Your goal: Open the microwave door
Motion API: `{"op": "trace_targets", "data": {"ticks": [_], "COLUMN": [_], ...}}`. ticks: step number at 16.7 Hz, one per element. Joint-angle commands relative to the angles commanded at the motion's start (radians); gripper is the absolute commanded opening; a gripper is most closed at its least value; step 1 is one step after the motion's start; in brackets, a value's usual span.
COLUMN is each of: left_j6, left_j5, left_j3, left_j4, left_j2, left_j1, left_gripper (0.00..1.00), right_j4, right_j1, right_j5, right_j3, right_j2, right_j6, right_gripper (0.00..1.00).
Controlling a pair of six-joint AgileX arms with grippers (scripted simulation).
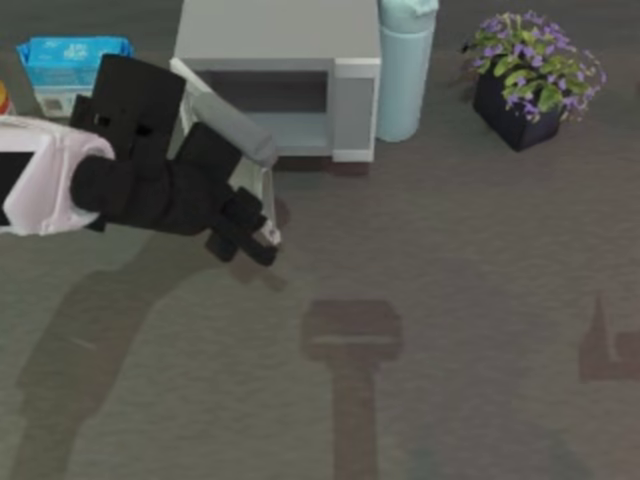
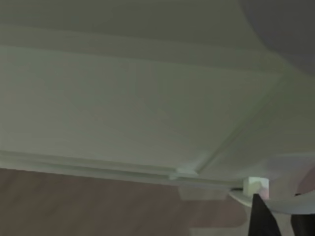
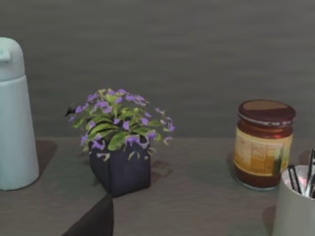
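Observation:
The light-grey microwave (image 1: 275, 35) stands at the back of the table, in the middle. The microwave door (image 1: 240, 130) is swung out to the left front, leaving the cavity (image 1: 270, 95) open to view. My left gripper (image 1: 262, 235) sits at the door's free edge. In the left wrist view its two dark fingers (image 2: 261, 219) are shut on the silver handle (image 2: 256, 186), and the door panel (image 2: 123, 98) fills most of the frame. My right arm is out of the top view; its wrist camera looks toward the back right of the table.
A pale blue bottle (image 1: 405, 65) stands against the microwave's right side. A potted purple-flowered plant (image 1: 530, 75) is at the back right, with a jar (image 3: 263, 142) and a pen cup (image 3: 295, 206) near it. A blue box (image 1: 70, 60) sits at the back left.

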Motion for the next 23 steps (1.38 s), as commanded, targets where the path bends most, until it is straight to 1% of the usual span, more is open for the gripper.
{"op": "trace_targets", "data": {"ticks": [5,7,15,23], "left_j6": [0.0,-0.003,0.075,0.075], "left_j5": [0.0,0.008,0.054,0.054], "left_j3": [0.0,-0.003,-0.006,-0.006], "left_j4": [0.0,-0.002,-0.027,-0.027], "left_j2": [0.0,0.0,-0.009,-0.009], "left_j1": [0.0,-0.006,0.033,0.033], "left_gripper": [0.0,0.0,0.0,0.0], "right_j4": [0.0,0.0,0.0,0.0], "right_j1": [0.0,0.0,0.0,0.0], "right_j5": [0.0,0.0,0.0,0.0], "right_j3": [0.0,0.0,0.0,0.0], "right_j2": [0.0,0.0,0.0,0.0], "right_j6": [0.0,0.0,0.0,0.0], "right_gripper": [1.0,1.0,1.0,1.0]}}
